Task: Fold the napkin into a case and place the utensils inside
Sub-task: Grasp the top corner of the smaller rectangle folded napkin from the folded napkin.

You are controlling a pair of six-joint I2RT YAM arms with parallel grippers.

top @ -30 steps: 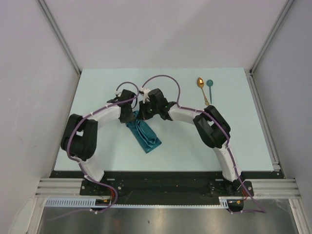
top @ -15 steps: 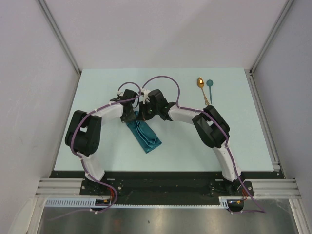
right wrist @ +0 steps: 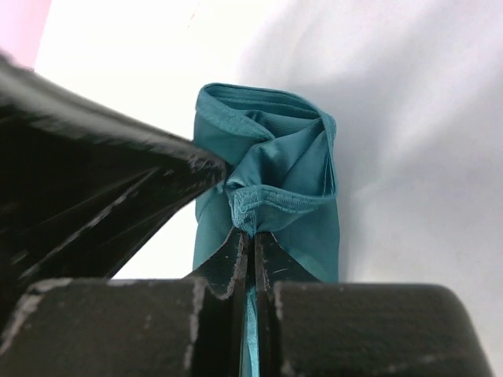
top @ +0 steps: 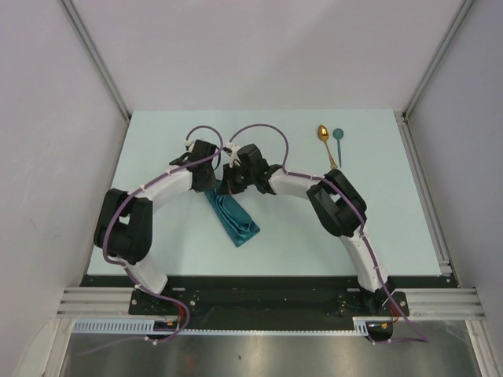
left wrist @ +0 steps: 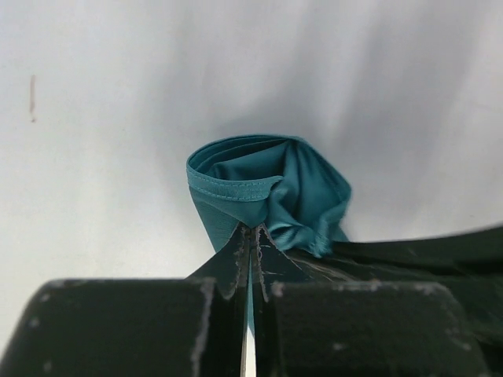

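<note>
On the pale table [top: 157, 141], the left gripper [left wrist: 251, 229] has its fingers pressed together on a hemmed edge at the far end of the napkin [top: 234, 220], a thin fold of teal cloth caught between them. The napkin lies near the table's middle as a narrow folded strip, its long axis running from the two grippers at the far end diagonally toward the near right, the near end flat on the table and free. Just beside the left one, the right gripper [right wrist: 250, 234] is likewise closed tight, pinching another hem of that same far end, so that the two hold the layers apart like a mouth. Well off to the right lie the gold spoon [top: 323, 135] and the teal spoon [top: 338, 137], side by side, bowls away from the arms. They sit nearer the right arm, which looks the likelier one to fetch them while the left keeps the mouth open.
</note>
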